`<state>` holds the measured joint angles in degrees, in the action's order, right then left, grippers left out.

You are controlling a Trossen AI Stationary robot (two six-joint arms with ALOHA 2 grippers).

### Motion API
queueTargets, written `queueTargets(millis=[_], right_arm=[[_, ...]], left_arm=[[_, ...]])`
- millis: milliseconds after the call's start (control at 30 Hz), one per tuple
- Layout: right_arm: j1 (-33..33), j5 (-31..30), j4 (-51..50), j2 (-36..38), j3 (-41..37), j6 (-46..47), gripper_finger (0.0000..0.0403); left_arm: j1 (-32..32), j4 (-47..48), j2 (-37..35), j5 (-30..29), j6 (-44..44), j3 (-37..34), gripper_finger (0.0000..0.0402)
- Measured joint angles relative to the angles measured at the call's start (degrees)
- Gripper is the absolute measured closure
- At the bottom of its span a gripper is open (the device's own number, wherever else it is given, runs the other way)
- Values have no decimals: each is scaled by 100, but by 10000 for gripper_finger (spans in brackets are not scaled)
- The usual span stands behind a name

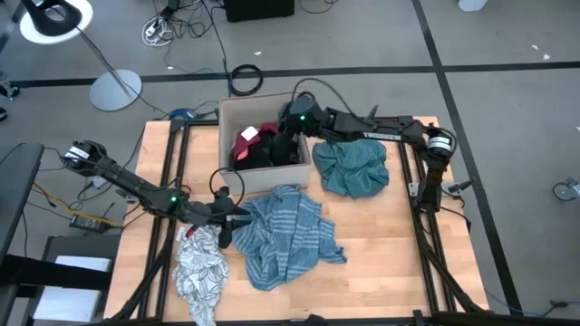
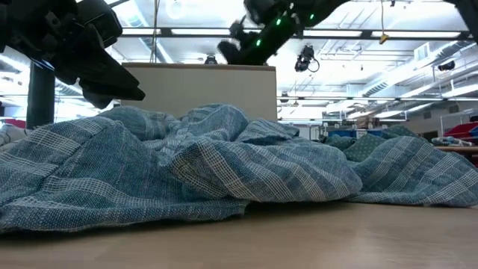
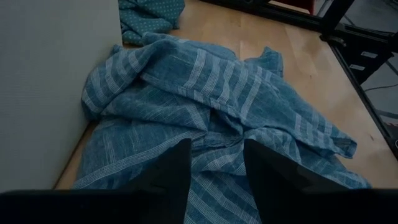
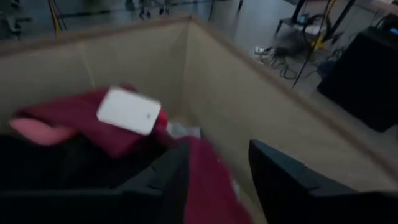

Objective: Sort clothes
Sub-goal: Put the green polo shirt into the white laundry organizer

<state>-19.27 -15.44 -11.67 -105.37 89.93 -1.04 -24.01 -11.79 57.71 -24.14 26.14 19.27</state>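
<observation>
A tan cardboard box [image 1: 226, 136] at the table's far middle holds red [image 1: 258, 136] and black [image 1: 272, 156] clothes. My right gripper [image 1: 285, 127] hovers over the box, open, with a blurred red piece [image 4: 211, 183] between its fingers. A blue-striped shirt [image 1: 281, 237] lies crumpled on the table's middle. My left gripper [image 1: 237, 215] stands open just above the shirt's left edge [image 3: 211, 118]. A teal garment [image 1: 352, 167] lies right of the box. A white-grey patterned piece [image 1: 199, 272] lies at the near left. My right gripper [image 4: 217, 168] points slanting down into the box, with the red piece between its open fingers. The cloth is blurred, and I cannot tell whether a finger touches it.
In the box a red garment [image 4: 74, 118] with a white tag [image 4: 129, 111] lies on dark clothes; the box's walls [image 4: 236, 106] rise close around my right gripper. Bare wood [image 1: 390, 254] shows at the table's near right. Dark frame rails [image 1: 172, 163] run along both sides.
</observation>
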Motion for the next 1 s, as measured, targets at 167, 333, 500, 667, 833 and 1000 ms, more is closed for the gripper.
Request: queueTargets(millis=[167,333,500,667,833,1000], right_arm=[[45,-26,-591,752,0,20,209],[162,-113,-1566,1536,4,396,209],[531,-394,-2611,2095,-58,542,224],[936,-976,-2959,2669,-972,1029,234],[1208,-1695,-2850,3430,-2622,1996,237],[1209,-1939,-2760,4081,-4096,2832,236]], left_arm=[[0,-2,0,0,3,0,249],[0,0,0,2,4,0,249],[0,-3,0,4,70,2,249],[0,-2,0,5,90,2,249],[0,-1,0,7,114,2,249],[0,-9,0,4,115,7,249]])
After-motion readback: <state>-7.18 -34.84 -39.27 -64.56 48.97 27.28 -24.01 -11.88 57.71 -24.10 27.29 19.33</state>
